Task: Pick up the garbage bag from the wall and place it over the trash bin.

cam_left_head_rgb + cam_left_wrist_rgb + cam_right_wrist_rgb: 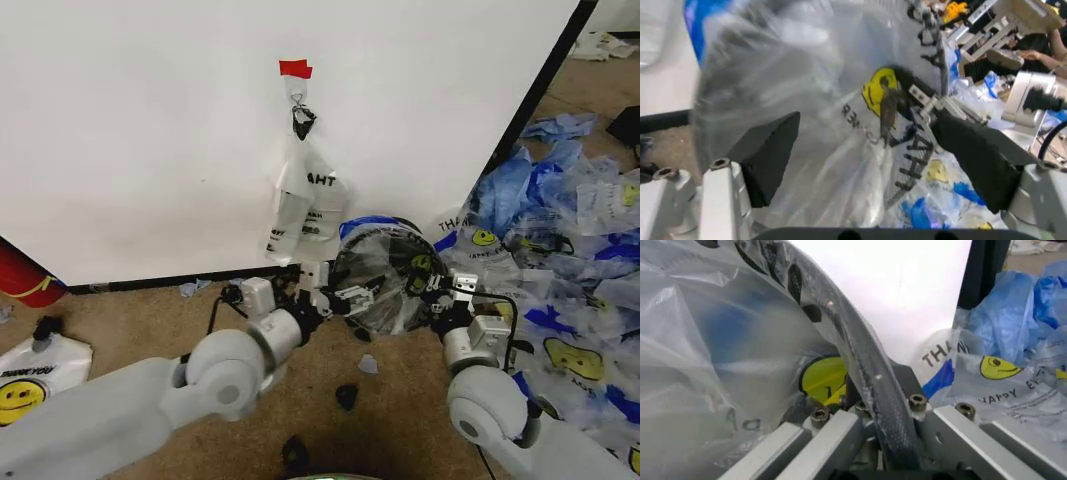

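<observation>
A: What do you see from the head?

B: The bag [385, 262] is already over the bin [352, 275]. The bin stands on the floor [150, 320] by the bottom edge of the wall [150, 130]. The left gripper [340, 296] is at one side of the bin. The right gripper [440, 284] is at the other side. Another clear bag [305, 195] hangs on the wall under a bit of red tape [295, 68]. A pile of bags [570, 230] lies on the floor to the right.

A: And the left wrist?

B: The bag [820, 95] is just in front, with its yellow smiley [879, 90] showing. The left fingers [770, 155] are wide apart. They hold nothing. The plastic sits between them.

A: And the right wrist?

B: The black rim of the bin [873, 385] runs right down into the gripper. The bag [720, 340] is stretched over the rim. I think the right fingers are pinched on the rim and the plastic, but the tips are hidden, so I can't tell for sure.

A: Which step is it?

B: I think it's the last one, fitting the bag on the bin. Next the bag's edge needs to be pulled down over the rim all round. That takes a soft pull, as the plastic is thin and could tear or slip off.
</observation>
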Robot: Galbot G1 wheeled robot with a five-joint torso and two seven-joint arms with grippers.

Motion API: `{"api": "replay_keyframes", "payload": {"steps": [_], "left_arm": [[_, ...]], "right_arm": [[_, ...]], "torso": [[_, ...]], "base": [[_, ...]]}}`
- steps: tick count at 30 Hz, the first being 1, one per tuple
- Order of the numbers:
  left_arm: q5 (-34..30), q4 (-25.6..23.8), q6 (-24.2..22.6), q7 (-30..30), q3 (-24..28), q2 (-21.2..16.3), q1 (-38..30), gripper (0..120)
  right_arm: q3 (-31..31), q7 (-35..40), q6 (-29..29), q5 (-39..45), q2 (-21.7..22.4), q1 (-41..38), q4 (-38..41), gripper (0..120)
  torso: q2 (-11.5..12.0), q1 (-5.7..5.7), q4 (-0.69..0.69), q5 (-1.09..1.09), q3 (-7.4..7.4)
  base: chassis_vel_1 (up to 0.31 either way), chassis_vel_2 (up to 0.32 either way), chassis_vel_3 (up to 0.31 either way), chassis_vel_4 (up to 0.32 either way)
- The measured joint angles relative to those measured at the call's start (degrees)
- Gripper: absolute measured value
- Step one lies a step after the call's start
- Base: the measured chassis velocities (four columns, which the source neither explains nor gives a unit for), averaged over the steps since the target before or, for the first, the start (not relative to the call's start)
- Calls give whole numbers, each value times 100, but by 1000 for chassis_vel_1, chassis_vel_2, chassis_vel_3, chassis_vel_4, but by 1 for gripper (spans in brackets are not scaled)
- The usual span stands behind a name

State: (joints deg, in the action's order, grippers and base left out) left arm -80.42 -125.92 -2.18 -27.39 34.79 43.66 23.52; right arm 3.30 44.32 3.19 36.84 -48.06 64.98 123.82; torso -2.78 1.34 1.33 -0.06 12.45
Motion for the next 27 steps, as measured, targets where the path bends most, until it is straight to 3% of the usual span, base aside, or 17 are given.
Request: {"api": "replay_keyframes", "payload": {"steps": [6,14,18,27], "left_arm": [[-102,354,7,-245,341,416,-517,61],[-14,811,19,-373,663,825,-895,57],[205,1015,12,-530,833,969,-1016,47],[287,1214,32,-653,1008,1133,-1219,51]], "right_arm": [[13,145,80,-64,-52,-14,40,0],[38,238,176,-77,-19,-54,160,0],[10,257,212,-89,-56,-57,201,0],[-145,244,235,-3,-166,-239,220,0]], "torso": [[0,0,2,2,0],[0,0,2,-1,0],[0,0,2,-1,0],[0,0,2,0,0]], "base": [[0,0,0,0],[0,0,0,0],[0,0,0,0],[0,0,0,0]]}}
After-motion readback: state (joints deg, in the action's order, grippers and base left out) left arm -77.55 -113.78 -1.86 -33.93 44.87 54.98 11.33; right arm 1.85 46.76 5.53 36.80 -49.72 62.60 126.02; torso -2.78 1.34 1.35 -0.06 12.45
